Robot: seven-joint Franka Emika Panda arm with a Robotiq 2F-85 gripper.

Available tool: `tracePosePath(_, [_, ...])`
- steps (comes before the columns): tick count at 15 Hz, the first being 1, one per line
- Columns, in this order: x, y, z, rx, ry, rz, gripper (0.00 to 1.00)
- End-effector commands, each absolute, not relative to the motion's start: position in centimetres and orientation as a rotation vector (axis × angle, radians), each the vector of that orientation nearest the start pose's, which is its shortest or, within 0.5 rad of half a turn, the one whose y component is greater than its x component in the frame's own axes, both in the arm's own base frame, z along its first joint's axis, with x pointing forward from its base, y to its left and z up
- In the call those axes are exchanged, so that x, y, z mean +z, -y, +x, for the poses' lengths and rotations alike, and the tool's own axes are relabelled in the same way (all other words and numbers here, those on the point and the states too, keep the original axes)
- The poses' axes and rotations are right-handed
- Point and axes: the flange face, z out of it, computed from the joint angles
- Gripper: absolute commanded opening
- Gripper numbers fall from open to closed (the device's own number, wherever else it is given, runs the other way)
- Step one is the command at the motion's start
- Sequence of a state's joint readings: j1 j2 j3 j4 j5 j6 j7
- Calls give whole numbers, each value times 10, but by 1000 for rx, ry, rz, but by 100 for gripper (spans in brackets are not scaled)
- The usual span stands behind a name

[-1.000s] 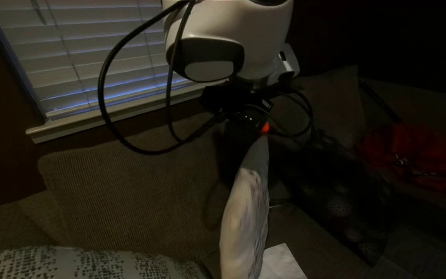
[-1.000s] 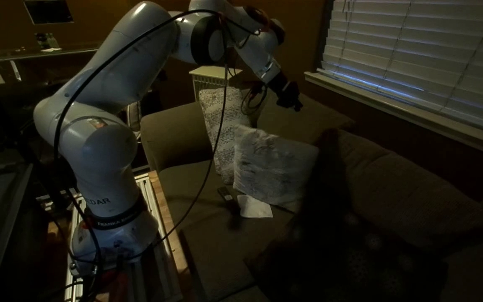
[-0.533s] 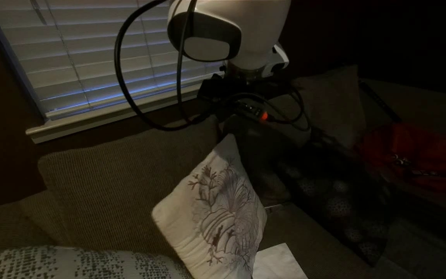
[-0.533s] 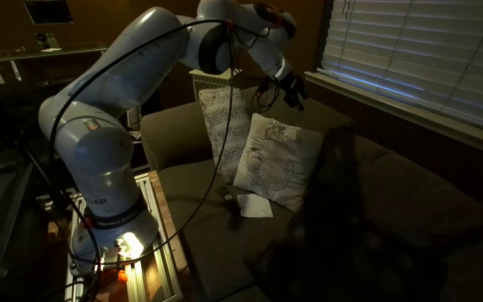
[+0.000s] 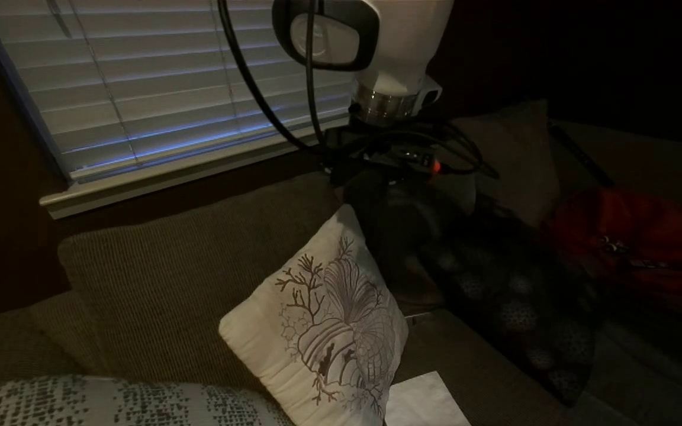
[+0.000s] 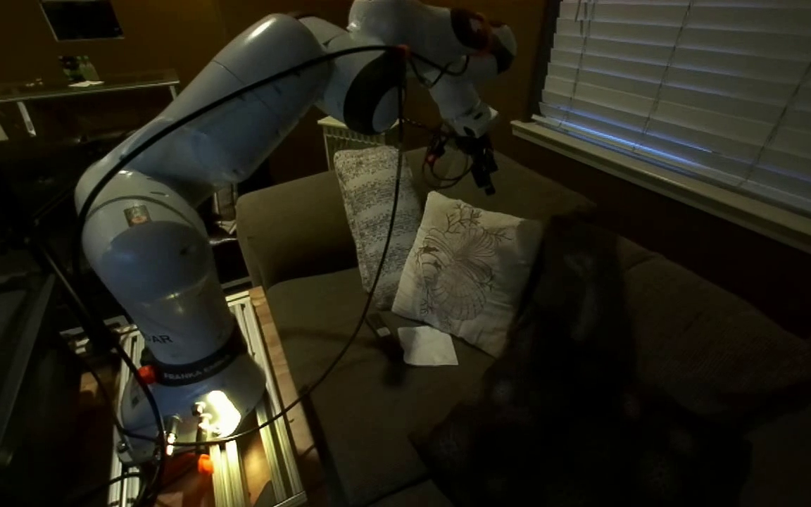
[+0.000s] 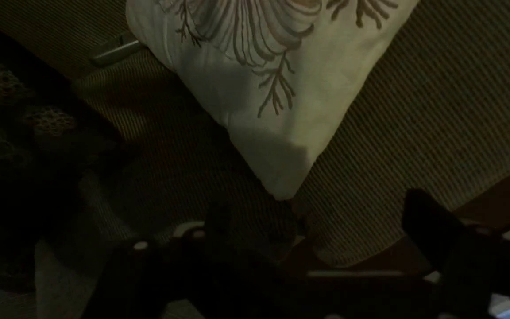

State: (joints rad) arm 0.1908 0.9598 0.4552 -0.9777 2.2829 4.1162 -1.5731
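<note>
Your gripper (image 7: 317, 201) has its fingers apart, near the top corner of the shell-print pillow (image 5: 341, 331) and clear of it; their roots sink into black in the wrist view. The pillow sits tilted on the sofa (image 6: 349, 408); in an exterior view its bottom corner is cropped. Grey thing (image 7: 115, 51) pokes out past the pillow's edge, rest hidden, can't tell what. White sheet (image 6: 428, 346): just beside the pillow's lower edge. Remote (image 6: 379, 325): near the pillow, beside the sheet, half lost in shadow, buttons unreadable. Speckled pillow (image 6: 374, 204): beside the shell-print pillow, which hides part of it. Dark flowered fabric (image 5: 518, 313): other side of the shell-print pillow, too dark to tell cushion from blanket. Red cloth (image 5: 637, 231): past that, well apart from the pillow; you won't read its pale marks. Blinds (image 5: 157, 89): above and behind the pillow, cropped. Your arm (image 6: 236, 134): base (image 6: 243, 377) well apart from the pillow. Black band (image 6: 198, 367) reads "FRANKA", next word smears. Above it "AR" shows, the start turned out of sight. Sticker (image 6: 136, 215) higher up: too small to read.
</note>
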Motion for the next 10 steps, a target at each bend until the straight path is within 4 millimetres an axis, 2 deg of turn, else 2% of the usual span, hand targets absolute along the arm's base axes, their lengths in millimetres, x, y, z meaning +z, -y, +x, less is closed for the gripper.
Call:
tracePosePath(1, [304, -194, 611, -584, -946, -2862, 100])
tracePosePath(2, [298, -189, 611, -564, -888, -2862, 100])
tracePosePath(3, [298, -195, 619, -649, -989, -2840, 100])
tracePosePath(7, [291, -184, 617, -591, -927, -2869, 100])
tracePosePath(9, [292, -186, 616, -588, -920, -2870, 100])
tracePosePath(10, [296, -191, 613, -621, -856, -2925, 100])
